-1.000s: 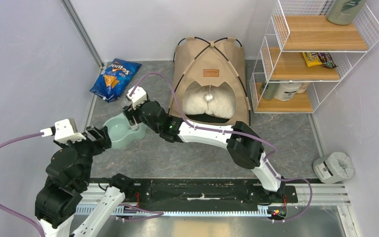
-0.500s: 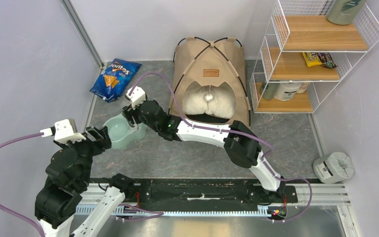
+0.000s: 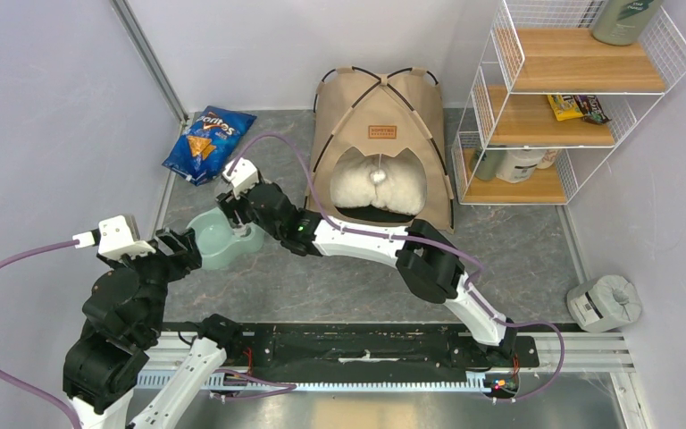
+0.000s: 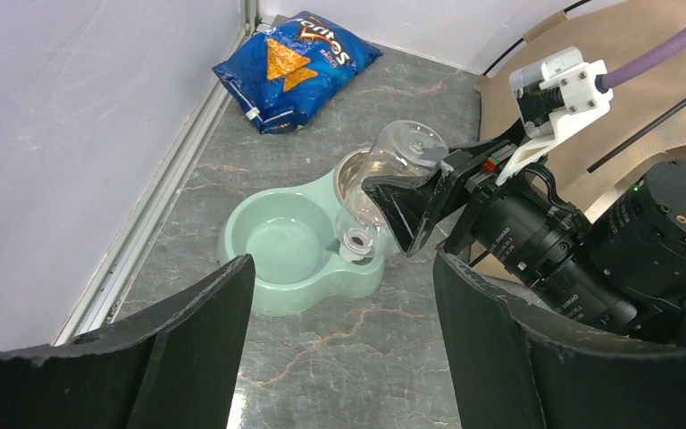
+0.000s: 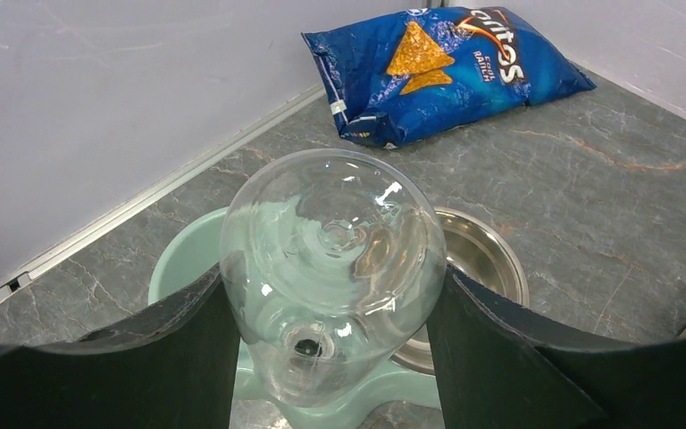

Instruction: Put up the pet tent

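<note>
Jaws on the right clamp a clear bottle (image 5: 330,259) over the green feeder (image 4: 272,299); left jaws gape beside its rim.

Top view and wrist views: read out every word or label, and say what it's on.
"Doritos": blue chip bag.
Brown label on the pet tent: too small to read.
Snack packets on the wire shelf: too blurred to read.

walls (image 3: 45,116): plain pale grey, meeting at a far corner | surface (image 3: 339,290): grey marbled stone look | furniture: white wire rack (image 3: 581,63), three wooden shelves, far right | light: even, soft
</note>
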Controlling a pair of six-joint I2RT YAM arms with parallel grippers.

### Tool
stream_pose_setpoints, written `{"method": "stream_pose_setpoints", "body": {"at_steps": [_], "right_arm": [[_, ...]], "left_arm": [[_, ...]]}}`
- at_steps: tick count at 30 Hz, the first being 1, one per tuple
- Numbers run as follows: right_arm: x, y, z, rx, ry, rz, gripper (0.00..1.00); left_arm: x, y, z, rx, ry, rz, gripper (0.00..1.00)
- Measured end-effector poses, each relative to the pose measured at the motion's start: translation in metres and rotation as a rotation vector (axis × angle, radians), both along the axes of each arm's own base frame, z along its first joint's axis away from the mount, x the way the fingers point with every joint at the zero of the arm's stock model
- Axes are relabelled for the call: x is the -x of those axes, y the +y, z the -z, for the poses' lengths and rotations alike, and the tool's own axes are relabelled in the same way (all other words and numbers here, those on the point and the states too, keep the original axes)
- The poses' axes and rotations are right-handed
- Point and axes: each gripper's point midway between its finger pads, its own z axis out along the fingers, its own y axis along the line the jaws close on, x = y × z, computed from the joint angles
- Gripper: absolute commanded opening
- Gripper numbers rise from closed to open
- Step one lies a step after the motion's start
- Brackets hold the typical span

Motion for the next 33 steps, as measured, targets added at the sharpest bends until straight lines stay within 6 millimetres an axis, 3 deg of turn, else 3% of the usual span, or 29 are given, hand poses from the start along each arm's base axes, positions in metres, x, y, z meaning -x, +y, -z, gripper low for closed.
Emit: {"method": "stream_pose_setpoints", "body": {"at_steps": [11,23,30,33], "right_arm": [[0.010,0.003,0.000,0.024,-0.072,0.006,0.46],[0.005,-0.011,0.002,-0.029,-0.049,0.105,0.46],[0.009,-0.008,0.002,-0.013,-0.061,0.087,0.46],[0.011,-0.009,0.014,0.037,-0.066,0.093,0.46]], "left_arm": [[0.000,0.000,0.000,0.000,0.000,0.002,0.79],[0.000,-0.001,0.000,0.001,0.000,0.004,0.79],[0.000,-0.001,0.000,0.001,0.000,0.006,0.79],[0.000,-0.001,0.000,0.002,0.000,0.008,0.79]]}}
